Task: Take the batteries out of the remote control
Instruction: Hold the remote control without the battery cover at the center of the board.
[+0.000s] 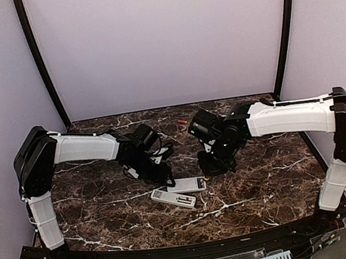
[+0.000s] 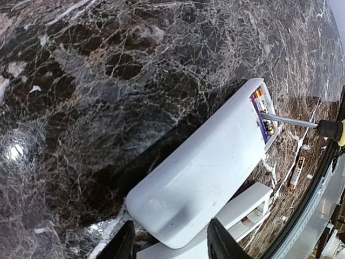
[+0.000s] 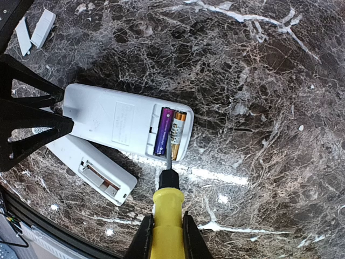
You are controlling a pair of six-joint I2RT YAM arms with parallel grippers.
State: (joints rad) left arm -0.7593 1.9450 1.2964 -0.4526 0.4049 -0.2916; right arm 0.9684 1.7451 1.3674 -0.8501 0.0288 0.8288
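**Surface:** dark brown marbled stone surface (image 3: 269, 81), glossy, veined white; it carries every item below.

**Remote, in work:** white plastic remote control (image 3: 113, 118), oblong with rounded corners, lying back up, battery bay open at one end.

**Cells, seated:** purple cylindrical cell (image 3: 163, 132) and orange-gold cylindrical cell (image 3: 178, 127), side by side in that bay, at the end away from the left hand.

**Cell, loose:** slim dark-and-orange cell (image 2: 295, 174), lying on the surface beyond the bay end, apart from both remotes.

**Left hand** (image 2: 172, 245): black fingers to either side of the remote's closed end — closing, not yet clamped on it, well apart from the seated cells.

**Right hand** (image 3: 168, 240): gripped tight on the yellow-handled screwdriver (image 3: 168, 208). The steel shaft reaches into the bay, its tip between the two seated cells.

**Remote, second:** smaller white plastic remote (image 3: 91, 162), back up, bay open and bare, lying just beside the first.

**Covers:** two flat grey-white cover plates (image 3: 42, 27), side by side — well apart from both remotes.
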